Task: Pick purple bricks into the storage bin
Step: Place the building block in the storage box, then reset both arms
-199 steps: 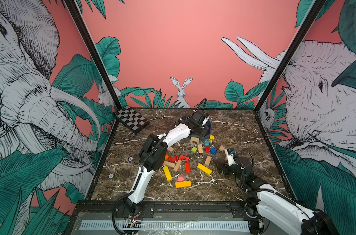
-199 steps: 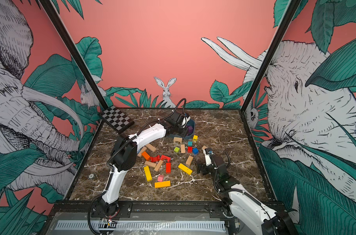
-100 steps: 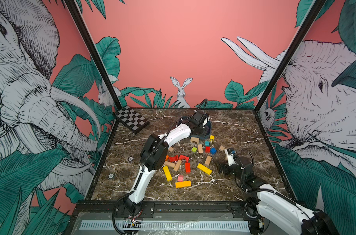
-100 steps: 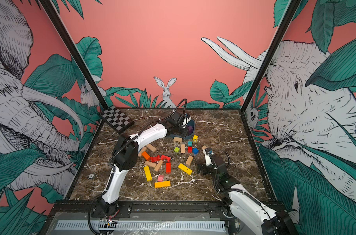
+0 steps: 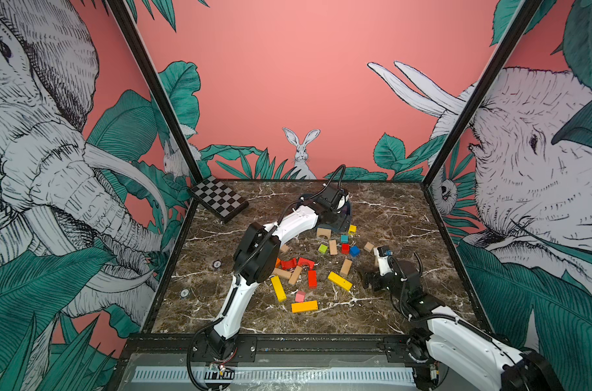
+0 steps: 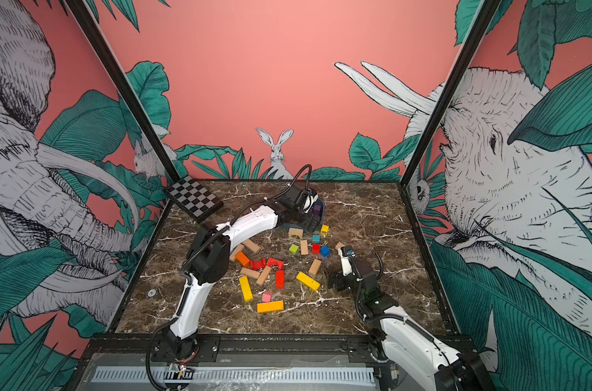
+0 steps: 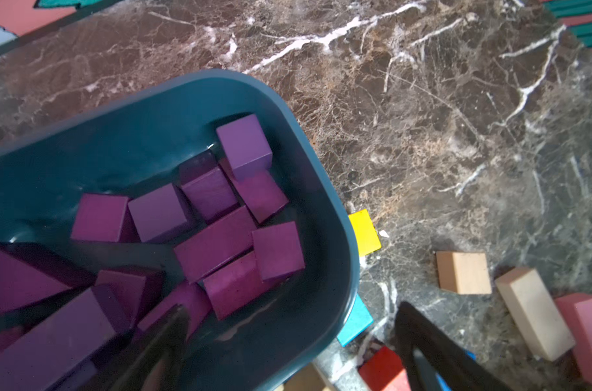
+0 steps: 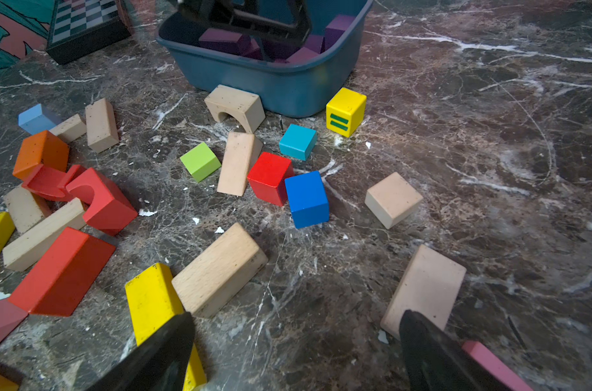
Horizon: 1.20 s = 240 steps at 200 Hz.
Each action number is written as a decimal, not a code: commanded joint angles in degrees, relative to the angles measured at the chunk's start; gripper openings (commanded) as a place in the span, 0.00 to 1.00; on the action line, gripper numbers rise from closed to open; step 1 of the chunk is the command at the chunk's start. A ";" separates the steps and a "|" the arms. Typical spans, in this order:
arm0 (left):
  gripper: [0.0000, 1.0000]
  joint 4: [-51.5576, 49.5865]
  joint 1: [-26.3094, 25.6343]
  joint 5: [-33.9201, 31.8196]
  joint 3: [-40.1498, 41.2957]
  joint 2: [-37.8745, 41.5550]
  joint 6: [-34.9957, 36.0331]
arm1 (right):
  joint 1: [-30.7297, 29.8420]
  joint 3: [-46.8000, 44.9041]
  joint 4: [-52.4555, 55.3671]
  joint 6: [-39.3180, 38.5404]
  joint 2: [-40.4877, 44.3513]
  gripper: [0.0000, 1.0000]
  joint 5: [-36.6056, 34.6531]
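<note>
The left claw stands spread and empty above a rounded corner of the storage bin, smooth dark blue plastic on the veined marble bench. Matte purple bricks, cubes, bars and a wedge, lie jumbled inside. The right claw gapes empty over loose wooden blocks.

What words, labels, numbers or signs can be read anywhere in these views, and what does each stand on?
"=": two green bars forming an equals sign, on a side face of the yellow cube that stands beside the storage bin.
Nothing else can be read: no words, brands or numbers show. The checkerboard slab has only black and white squares, and the other blocks' visible faces are plain.
</note>
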<state>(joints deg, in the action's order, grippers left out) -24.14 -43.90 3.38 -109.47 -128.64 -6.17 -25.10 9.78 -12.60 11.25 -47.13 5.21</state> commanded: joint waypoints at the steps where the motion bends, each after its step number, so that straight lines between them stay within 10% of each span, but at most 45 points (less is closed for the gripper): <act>1: 0.99 -0.56 -0.22 -1.96 -1.46 3.52 2.21 | 0.25 0.06 -1.86 0.42 0.06 0.96 0.54; 80: 0.99 14.32 1.32 -12.69 21.63 28.09 7.33 | 5.69 10.82 2.47 -3.39 -0.02 0.99 0.73; 176: 0.99 35.55 24.50 -17.91 73.85 70.06 7.05 | 30.30 16.43 -9.67 -3.92 -14.98 1.00 2.38; 240: 0.99 54.62 34.67 -21.09 91.41 68.33 7.36 | 30.76 9.56 -29.44 -5.57 -25.60 0.99 -0.29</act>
<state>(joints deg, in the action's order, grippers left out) 18.33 -11.46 -15.53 -21.12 -57.30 0.03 5.48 20.40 -29.21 6.59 -69.78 5.93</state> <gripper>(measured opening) 0.992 0.995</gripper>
